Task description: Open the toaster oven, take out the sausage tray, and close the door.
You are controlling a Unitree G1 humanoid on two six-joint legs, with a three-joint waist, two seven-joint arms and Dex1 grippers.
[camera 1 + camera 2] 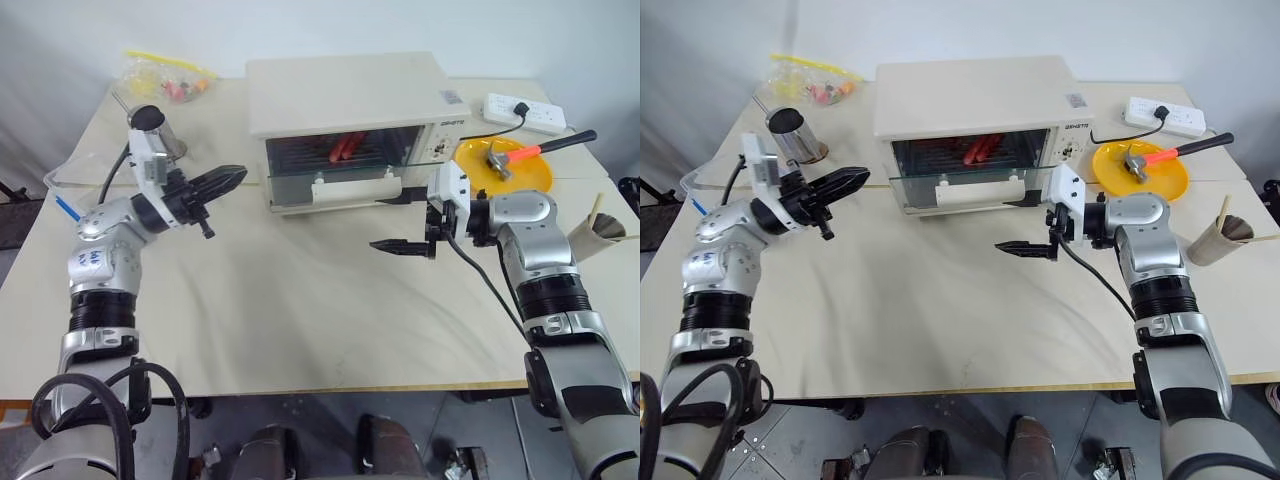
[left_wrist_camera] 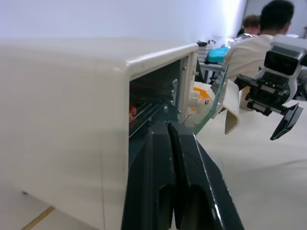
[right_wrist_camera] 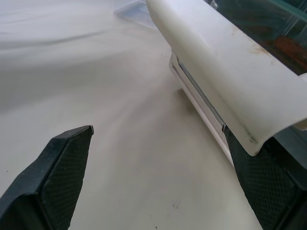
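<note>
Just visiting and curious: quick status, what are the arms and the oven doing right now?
Left gripper shut, empty, beside toaster oven. Right gripper open, one finger under door handle. Door partly ajar, sausage tray inside. Nothing blocking.

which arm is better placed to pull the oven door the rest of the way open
Right. Its pincer is open with one finger under the door's handle, and the door is only partly ajar. The left pincer is shut, off the toaster oven's left side.

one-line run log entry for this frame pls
door: ajar | sausage tray: inside toaster oven | left gripper: shut, empty | right gripper: open, beside door handle
</note>
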